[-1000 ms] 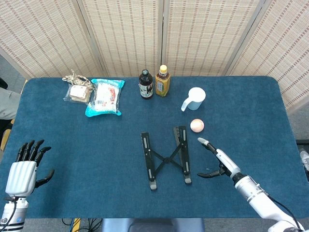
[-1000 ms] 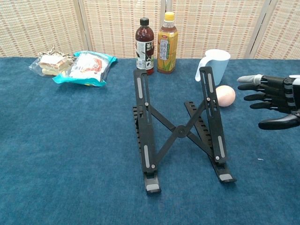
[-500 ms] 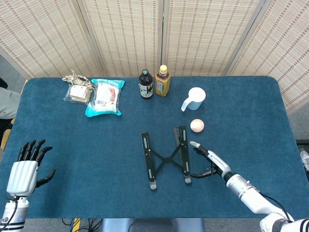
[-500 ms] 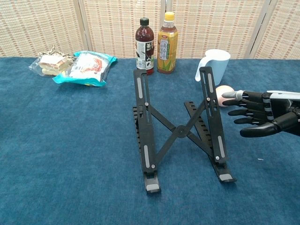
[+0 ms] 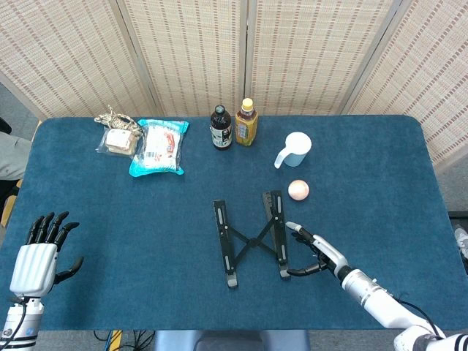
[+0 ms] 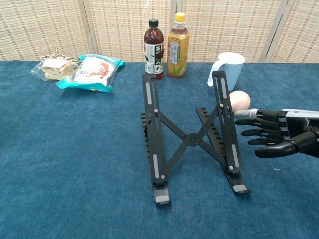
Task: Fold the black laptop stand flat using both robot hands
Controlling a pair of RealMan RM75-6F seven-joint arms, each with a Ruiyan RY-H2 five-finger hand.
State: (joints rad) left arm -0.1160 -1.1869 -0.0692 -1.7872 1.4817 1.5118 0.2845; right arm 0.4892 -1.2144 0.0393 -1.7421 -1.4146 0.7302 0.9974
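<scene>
At the near left corner of the blue table, the left hand hovers palm down with its fingers spread and pointing away from the robot, holding nothing and well apart from everything else. The right hand reaches in from the near right on a low, nearly level forearm, its fingers extended and fanned toward the black laptop stand; it grips nothing, and its fingertips lie just beside the stand's right rail, though contact cannot be made out. The stand sits mid-table, unfolded, with its two rails raised and crossed struts between them. Just beyond the right hand lies a pale peach ball. Farther back stands a light blue measuring cup, upright with its handle to the left; its inside cannot be seen. At the far edge two capped bottles stand side by side, a dark one and an amber tea bottle, both filled with liquid. Far left lie a teal snack bag and a clear packet of biscuits.
</scene>
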